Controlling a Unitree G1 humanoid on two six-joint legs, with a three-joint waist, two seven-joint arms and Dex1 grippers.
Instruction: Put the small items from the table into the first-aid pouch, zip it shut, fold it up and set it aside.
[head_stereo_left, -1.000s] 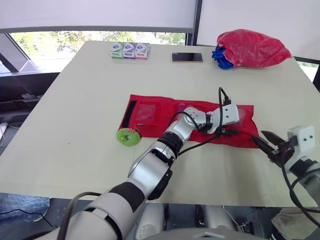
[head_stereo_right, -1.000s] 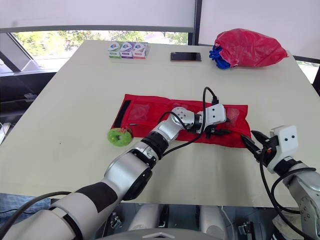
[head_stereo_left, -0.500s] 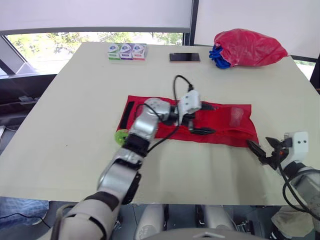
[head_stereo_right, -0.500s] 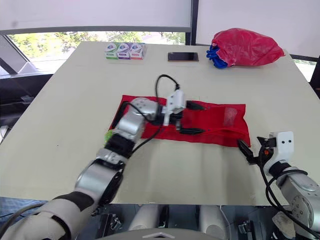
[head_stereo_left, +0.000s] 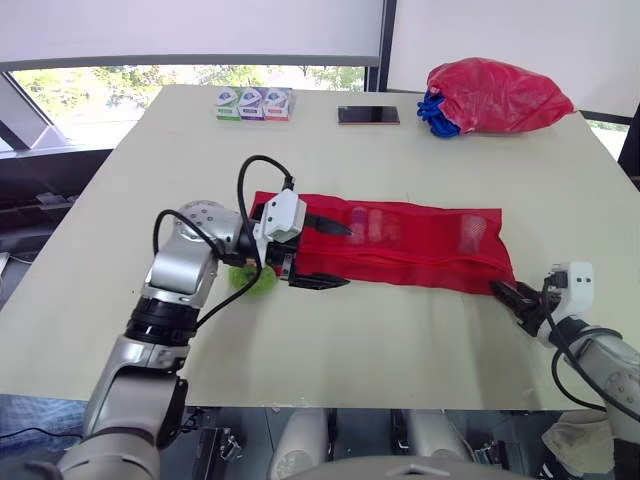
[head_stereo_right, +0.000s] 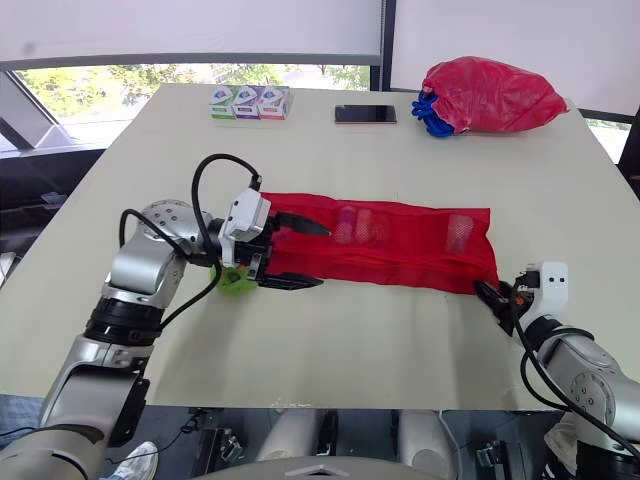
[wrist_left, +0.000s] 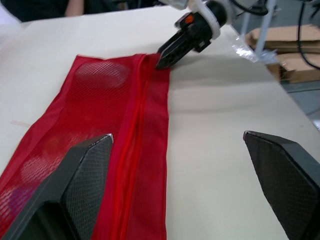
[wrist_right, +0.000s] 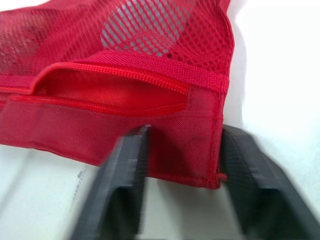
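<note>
Left claw (head_stereo_left: 348, 257) hovers with its two black fingers spread wide over the left end of the first-aid pouch (head_stereo_left: 430, 245), gripping nothing. Its body covers that end of the pouch and half hides a round green item (head_stereo_right: 237, 283) lying on the surface (head_stereo_left: 150, 180) just beside the near-left corner. Right claw (head_stereo_left: 505, 293) is closing on the pouch's near-right corner.

The pouch lies flat and unfolded in the middle of the surface, a long red strip with mesh pockets. Pale shapes (head_stereo_left: 366, 226) show through the mesh, too vague to identify. At the right end the zip (wrist_right: 115, 95) gapes; further left its state is unclear.

Along the far edge sit three small boxes (head_stereo_left: 257, 102), a phone (head_stereo_left: 368, 115) and a red bag (head_stereo_left: 500, 95).
</note>
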